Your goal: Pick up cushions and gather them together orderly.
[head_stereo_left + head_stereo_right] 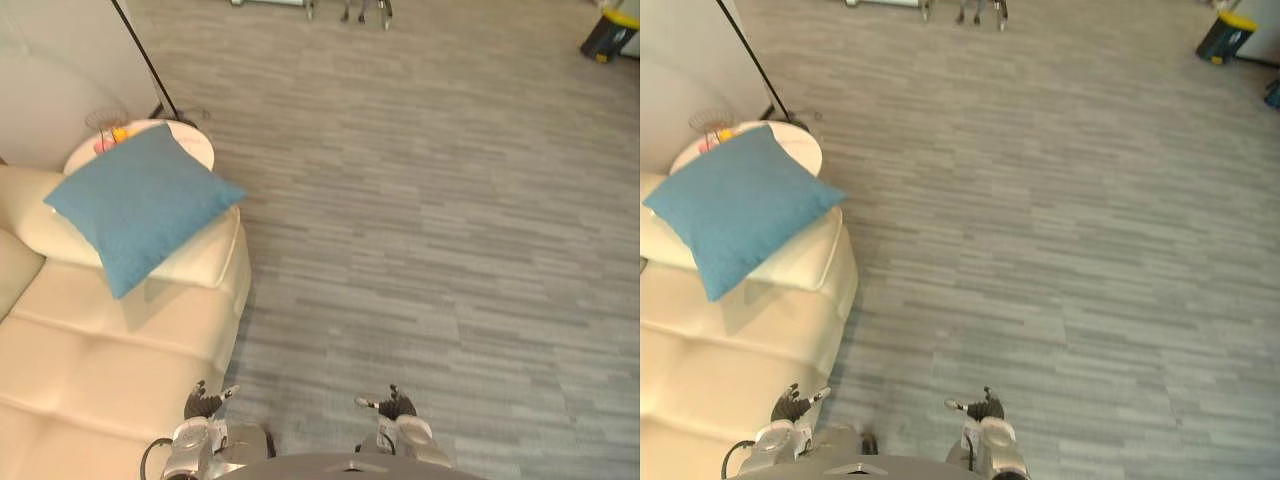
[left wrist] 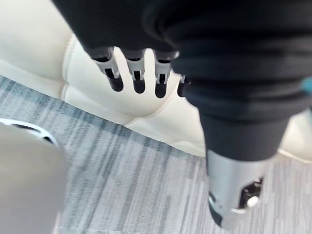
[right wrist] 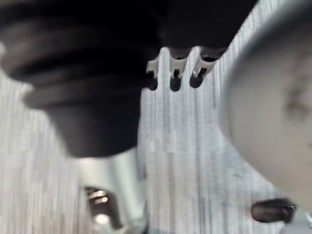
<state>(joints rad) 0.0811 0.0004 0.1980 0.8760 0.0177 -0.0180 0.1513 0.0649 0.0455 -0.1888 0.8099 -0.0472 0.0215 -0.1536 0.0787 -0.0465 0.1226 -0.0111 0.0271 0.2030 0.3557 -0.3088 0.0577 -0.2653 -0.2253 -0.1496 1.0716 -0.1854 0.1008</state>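
A blue cushion (image 1: pixel 140 205) lies tilted on the arm of a cream sofa (image 1: pixel 90 350) at the left. My left hand (image 1: pixel 205 405) hangs low at the bottom edge beside the sofa's front corner, fingers straight and holding nothing. My right hand (image 1: pixel 395 405) hangs low over the grey floor, fingers relaxed and holding nothing. Both hands are far from the blue cushion. In the left wrist view the fingers (image 2: pixel 139 73) point at the sofa's side; in the right wrist view the fingers (image 3: pixel 175 73) point at the carpet.
A small round white side table (image 1: pixel 150 140) with small coloured things on it stands behind the sofa arm, a black lamp pole (image 1: pixel 145 60) rising beside it. Grey carpet (image 1: pixel 420 220) spreads to the right. A dark and yellow object (image 1: pixel 608 35) sits far right.
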